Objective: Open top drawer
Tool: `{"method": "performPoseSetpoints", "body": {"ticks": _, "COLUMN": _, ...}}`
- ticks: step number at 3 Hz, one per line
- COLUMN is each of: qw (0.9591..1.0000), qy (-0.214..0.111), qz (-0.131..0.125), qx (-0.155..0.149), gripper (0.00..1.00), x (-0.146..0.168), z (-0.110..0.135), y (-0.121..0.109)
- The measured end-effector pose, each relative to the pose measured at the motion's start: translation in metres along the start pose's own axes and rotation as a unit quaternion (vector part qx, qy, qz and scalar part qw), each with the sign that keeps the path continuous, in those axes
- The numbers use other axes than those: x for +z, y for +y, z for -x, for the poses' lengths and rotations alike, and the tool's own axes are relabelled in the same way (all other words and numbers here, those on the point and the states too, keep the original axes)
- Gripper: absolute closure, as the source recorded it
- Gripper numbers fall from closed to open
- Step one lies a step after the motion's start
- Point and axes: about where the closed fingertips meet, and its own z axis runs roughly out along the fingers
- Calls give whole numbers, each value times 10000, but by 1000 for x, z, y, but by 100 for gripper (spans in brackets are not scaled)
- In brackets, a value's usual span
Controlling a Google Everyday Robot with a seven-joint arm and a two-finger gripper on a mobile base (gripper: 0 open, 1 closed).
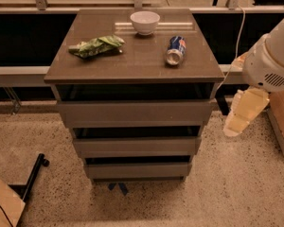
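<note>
The top drawer (135,112) is the widest grey-brown front of the cabinet, right under the tabletop (132,65), with a dark gap above it. Its flat front sits flush with the cabinet's face. Two narrower drawer fronts, the middle one (136,146) and the lowest one (137,170), sit below it. My gripper (236,122) is cream-coloured and hangs down from the white arm joint (270,65) at the right. It is just off the cabinet's right side, above the height of the top drawer, and touches nothing.
On the tabletop lie a white bowl (145,22), a green chip bag (97,46) and a blue soda can (175,50) on its side. A black stand leg (31,176) lies on the floor at the left. A box (281,122) stands at the right edge.
</note>
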Motion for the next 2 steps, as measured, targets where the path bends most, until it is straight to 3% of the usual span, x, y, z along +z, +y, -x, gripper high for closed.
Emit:
{"method": "performPoseSetpoints", "body": {"ticks": 1, "qw": 9974, "qy": -518, "qz": 492, "qx": 100, "gripper": 0, "x": 49, "z": 8, "y": 5}}
{"method": "performPoseSetpoints", "body": {"ticks": 2, "qw": 9933, "qy": -860, "qz": 757, "qx": 177, "gripper": 0, "x": 75, "z": 15, "y": 7}}
